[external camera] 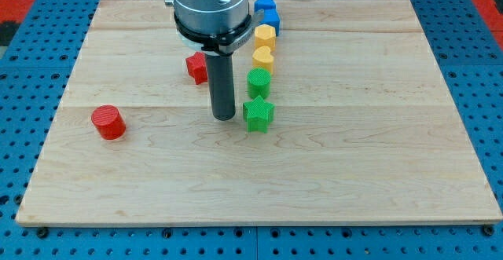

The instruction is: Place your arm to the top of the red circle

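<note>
Red circle (pixel 108 122) upright, flat-topped

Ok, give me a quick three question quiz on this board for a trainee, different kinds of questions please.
1. True or false: my tip touches the red circle.
2. Which block lies nearest my tip? A) green star B) blue block C) red circle
3. Fill in: the red circle lies toward the view's ____ of my tip.

Key
1. False: bare board separates them.
2. A: the star sits just to the view's right of the tip, at the bottom of the column of blocks.
3. Left, and slightly lower in the view.
</note>
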You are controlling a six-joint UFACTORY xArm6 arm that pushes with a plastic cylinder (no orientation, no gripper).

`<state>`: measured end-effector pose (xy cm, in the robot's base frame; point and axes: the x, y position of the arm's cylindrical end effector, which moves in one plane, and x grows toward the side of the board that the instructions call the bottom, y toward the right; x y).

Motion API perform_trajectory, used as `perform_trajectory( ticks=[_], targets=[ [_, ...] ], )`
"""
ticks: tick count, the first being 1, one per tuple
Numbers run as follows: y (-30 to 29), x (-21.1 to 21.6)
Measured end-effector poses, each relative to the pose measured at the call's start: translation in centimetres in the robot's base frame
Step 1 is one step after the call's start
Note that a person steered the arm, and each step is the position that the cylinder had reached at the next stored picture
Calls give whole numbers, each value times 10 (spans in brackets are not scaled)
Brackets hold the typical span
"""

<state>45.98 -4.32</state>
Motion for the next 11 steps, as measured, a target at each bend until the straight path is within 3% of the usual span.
perform_trajectory(
  ticks=[11],
  targets=[
    [-82,-1]
  ],
)
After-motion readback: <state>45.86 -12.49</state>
